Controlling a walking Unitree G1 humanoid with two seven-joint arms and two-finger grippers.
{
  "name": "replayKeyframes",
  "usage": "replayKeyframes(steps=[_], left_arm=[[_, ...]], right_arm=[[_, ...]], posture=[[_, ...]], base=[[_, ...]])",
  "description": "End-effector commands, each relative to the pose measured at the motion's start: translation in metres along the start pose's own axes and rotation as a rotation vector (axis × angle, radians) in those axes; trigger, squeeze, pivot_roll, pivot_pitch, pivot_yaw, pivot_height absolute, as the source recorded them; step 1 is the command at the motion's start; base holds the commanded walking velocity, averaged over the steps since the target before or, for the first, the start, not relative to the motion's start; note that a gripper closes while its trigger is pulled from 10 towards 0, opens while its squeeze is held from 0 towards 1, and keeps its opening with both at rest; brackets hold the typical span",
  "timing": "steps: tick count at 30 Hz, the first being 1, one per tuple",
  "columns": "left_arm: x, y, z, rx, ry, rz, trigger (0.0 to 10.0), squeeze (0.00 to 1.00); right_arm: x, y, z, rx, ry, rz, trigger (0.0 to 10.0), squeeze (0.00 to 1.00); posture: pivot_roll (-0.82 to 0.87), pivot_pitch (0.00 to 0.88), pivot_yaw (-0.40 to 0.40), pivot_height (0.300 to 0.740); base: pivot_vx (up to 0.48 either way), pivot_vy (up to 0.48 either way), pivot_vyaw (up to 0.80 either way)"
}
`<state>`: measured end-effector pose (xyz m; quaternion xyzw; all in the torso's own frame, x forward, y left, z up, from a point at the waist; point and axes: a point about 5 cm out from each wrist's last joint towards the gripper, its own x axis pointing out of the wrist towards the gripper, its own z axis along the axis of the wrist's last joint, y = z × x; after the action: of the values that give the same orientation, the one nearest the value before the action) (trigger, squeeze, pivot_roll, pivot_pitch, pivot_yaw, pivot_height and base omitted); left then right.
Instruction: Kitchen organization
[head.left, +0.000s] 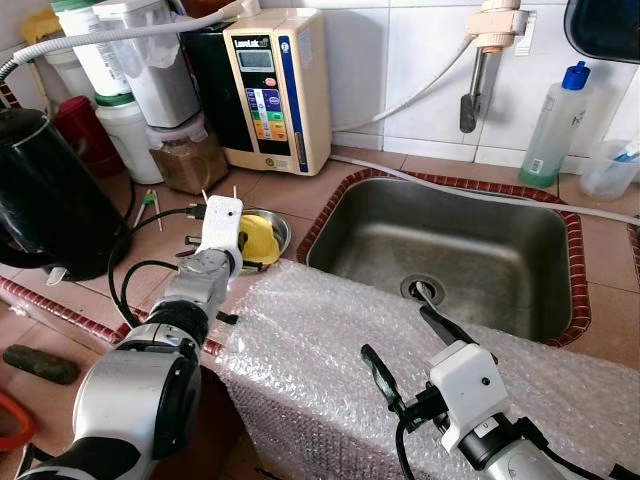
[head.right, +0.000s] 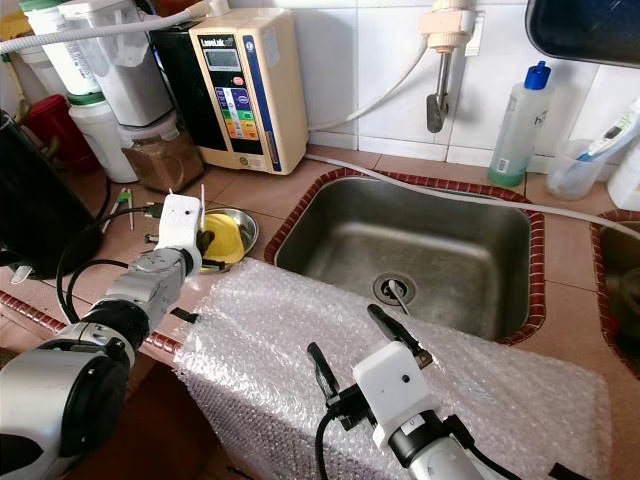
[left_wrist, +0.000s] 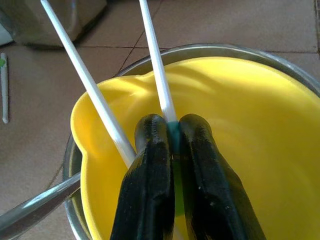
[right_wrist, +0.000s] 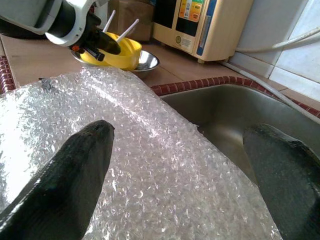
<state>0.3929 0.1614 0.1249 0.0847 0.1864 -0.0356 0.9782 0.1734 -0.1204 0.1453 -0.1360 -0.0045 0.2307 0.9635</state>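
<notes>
Over the yellow bowl (left_wrist: 240, 125), left claw (left_wrist: 172, 131) pinches a half-hidden stick (left_wrist: 156, 60); right claw (right_wrist: 177, 145) spread.

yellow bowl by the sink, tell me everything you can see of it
The yellow bowl looks like smooth, glossy plastic with a wavy rim. It sits upright, nested inside a shallow metal dish on the tiled counter left of the sink. Two white sticks lean out of it, and a metal utensil handle pokes out beside it. The left gripper reaches into it, shut on one stick's green end.
</notes>
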Motion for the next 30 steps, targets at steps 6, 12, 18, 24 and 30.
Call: replayKeyframes(steps=[6, 12, 18, 24, 30], left_arm=[[-0.003, 0.013, -0.001, 0.080, -0.032, -0.048, 0.0, 0.00], [-0.005, 0.027, 0.007, 0.111, -0.084, -0.042, 0.0, 0.00], [-0.007, 0.020, 0.005, 0.039, -0.177, -0.072, 0.0, 0.00], [-0.012, 0.018, 0.009, 0.053, -0.296, -0.073, 0.0, 0.00], [-0.030, 0.008, 0.045, 0.122, -0.606, -0.089, 0.0, 0.00]], right_arm=[[0.002, 0.000, -0.001, 0.002, -0.003, 0.018, 10.0, 0.16], [0.004, -0.001, -0.002, -0.003, -0.006, 0.037, 10.0, 0.16], [0.007, -0.005, -0.002, -0.012, -0.011, 0.045, 10.0, 0.16], [0.007, -0.007, -0.002, -0.017, -0.013, 0.041, 10.0, 0.16], [0.012, -0.020, 0.002, -0.029, -0.041, 0.003, 10.0, 0.16]], posture=[[-0.10, 0.000, 0.127, 0.740], [-0.08, 0.000, 0.111, 0.740], [-0.08, 0.000, 0.105, 0.740], [-0.08, 0.000, 0.103, 0.740], [-0.06, 0.000, 0.087, 0.740]], base=[[0.000, 0.000, 0.00], [0.000, 0.000, 0.00], [0.000, 0.000, 0.00], [0.000, 0.000, 0.00], [0.000, 0.000, 0.00]])
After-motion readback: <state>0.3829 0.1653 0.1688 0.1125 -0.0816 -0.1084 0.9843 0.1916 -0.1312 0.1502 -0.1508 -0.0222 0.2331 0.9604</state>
